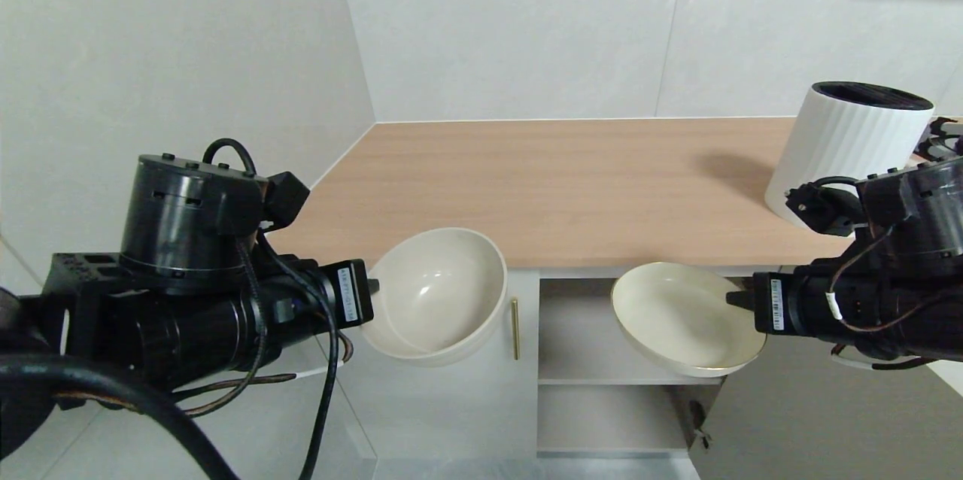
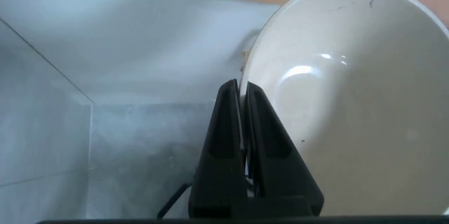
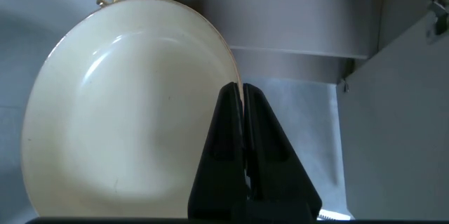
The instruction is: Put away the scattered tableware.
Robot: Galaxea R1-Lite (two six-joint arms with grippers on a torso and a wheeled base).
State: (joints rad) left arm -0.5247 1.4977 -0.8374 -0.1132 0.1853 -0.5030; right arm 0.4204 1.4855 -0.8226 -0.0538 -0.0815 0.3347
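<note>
The left gripper (image 2: 243,87) is closed on the rim of a cream bowl (image 1: 440,292). The bowl is held tilted in the air, in front of the closed cabinet door (image 1: 451,412) and just below the edge of the wooden countertop (image 1: 564,179). The right gripper (image 3: 242,87) is closed on the rim of a cream plate (image 1: 677,318), which is held tilted in front of the open cabinet compartment (image 1: 594,329). A brass handle (image 1: 515,328) is located between bowl and plate. A white ribbed container (image 1: 850,141) is placed on the countertop at the right.

deep cream bowl (image 1: 444,292) tilted in midair, shallow cream plate (image 1: 677,314) tilted alongside
</note>
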